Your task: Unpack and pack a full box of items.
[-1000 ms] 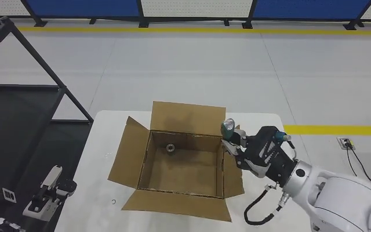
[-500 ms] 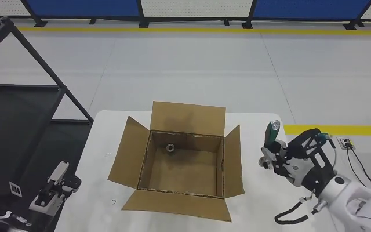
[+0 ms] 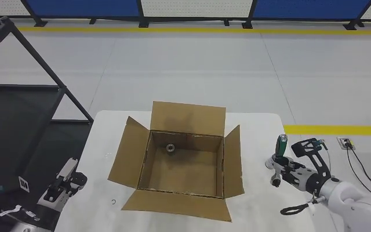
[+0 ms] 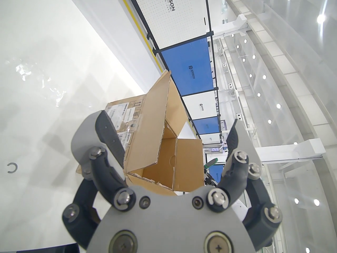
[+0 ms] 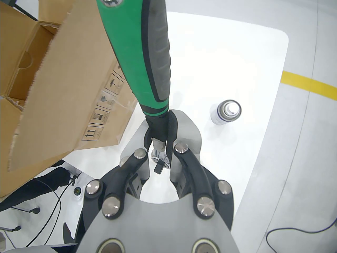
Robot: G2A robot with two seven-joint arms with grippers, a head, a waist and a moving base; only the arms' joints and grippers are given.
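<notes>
1. The right claw [image 3: 277,169] hangs over the right side of the white worktop [image 3: 104,151], just right of the open brown cardboard box [image 3: 181,174] and clear of its right flap.
2. It is pinched narrow on the metal end of a tool [image 5: 142,53] with a long green-and-grey rubber handle, and the handle stands up out of the claw.
3. Down in the box, a small dark round piece [image 3: 170,148] sits on the bottom against the far wall, left of centre.
4. A small white spray can [image 5: 225,111] with a metal top stands upright on the worktop, apart from the box.
5. Over at the worktop's near-left edge, the left claw [image 4: 169,130] is spread wide with nothing between its fingers, pointing at the box.
6. A tiny C-shaped ring [image 4: 11,168] lies flat on the worktop near the box's near-left corner.
</notes>
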